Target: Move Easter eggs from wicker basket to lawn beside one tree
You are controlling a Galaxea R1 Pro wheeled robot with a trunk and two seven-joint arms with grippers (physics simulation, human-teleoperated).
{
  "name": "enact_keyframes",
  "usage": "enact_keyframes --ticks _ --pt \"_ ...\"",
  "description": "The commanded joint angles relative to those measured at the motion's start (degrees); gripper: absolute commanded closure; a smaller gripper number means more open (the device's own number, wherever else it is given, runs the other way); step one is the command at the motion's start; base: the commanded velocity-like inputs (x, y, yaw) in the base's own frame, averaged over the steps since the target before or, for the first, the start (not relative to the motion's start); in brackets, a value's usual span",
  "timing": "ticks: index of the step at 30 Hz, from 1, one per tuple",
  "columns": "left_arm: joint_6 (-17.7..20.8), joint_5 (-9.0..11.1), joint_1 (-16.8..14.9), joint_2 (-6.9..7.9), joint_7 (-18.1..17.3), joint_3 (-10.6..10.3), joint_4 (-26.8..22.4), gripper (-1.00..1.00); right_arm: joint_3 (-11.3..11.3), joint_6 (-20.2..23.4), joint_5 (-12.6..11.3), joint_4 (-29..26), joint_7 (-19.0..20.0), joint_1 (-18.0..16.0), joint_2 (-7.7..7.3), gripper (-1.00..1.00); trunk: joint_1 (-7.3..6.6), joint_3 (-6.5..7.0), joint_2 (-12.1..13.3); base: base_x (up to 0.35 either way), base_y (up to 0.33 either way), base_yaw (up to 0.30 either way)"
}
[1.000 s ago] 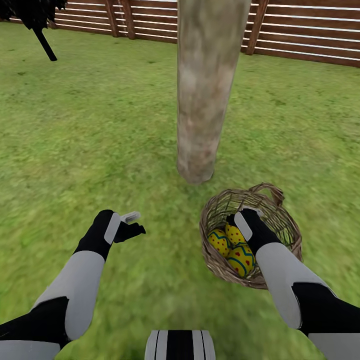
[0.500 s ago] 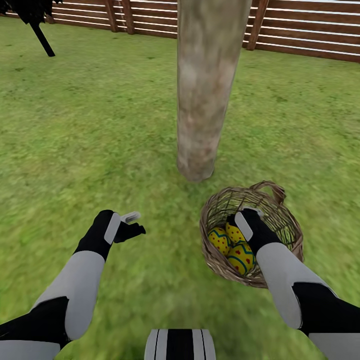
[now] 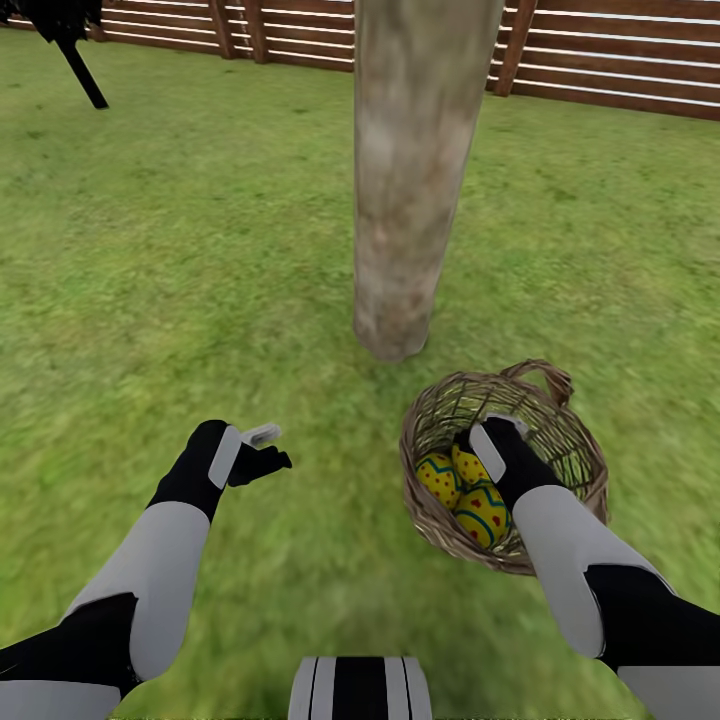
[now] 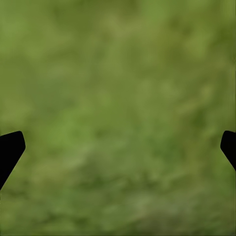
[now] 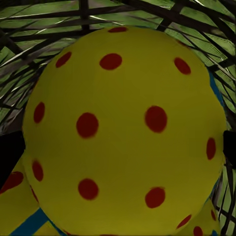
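Yellow, red-dotted Easter eggs lie in the brown woven wicker basket right of the pale trunk, where the right gripper, fingers spread around one egg, must next pinch and lift; left gripper splayed empty.

Grass covers nearly the whole head-view frame, green with yellowish patches, evenly lit, no strong shadows. Brown slat fence runs across the top edge, upright posts at intervals. Dark, near-black conifer in the upper left corner, leaning trunk. Pale mottled trunk rises at centre top.
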Motion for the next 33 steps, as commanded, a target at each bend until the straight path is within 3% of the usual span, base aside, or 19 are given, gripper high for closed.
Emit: enact_keyframes --ticks 1,22,23,33 --pt "0.16 0.54 -0.03 -0.06 0.55 0.22 -0.07 -1.00 -0.14 0.08 -0.56 -0.10 -0.39 -0.02 0.03 -1.00 0.01 -0.27 -0.03 0.000 0.000 0.000" --pt "0.23 0.45 -0.03 0.38 0.55 0.31 -0.07 -1.00 -0.05 0.44 -0.65 0.04 -0.31 -0.02 0.14 -1.00 0.06 -0.71 -0.06 0.000 0.000 0.000" --pt "0.23 0.45 -0.03 0.38 0.55 0.31 -0.07 -1.00 -0.05 0.57 -0.65 0.06 -0.34 -0.02 0.13 1.00 0.06 -0.71 -0.06 0.000 0.000 0.000" --pt "0.23 0.53 -0.03 0.78 0.47 0.31 -0.07 -1.00 -0.12 0.61 -0.65 0.07 -0.31 -0.02 0.12 1.00 0.06 -0.71 -0.06 0.000 0.000 0.000"
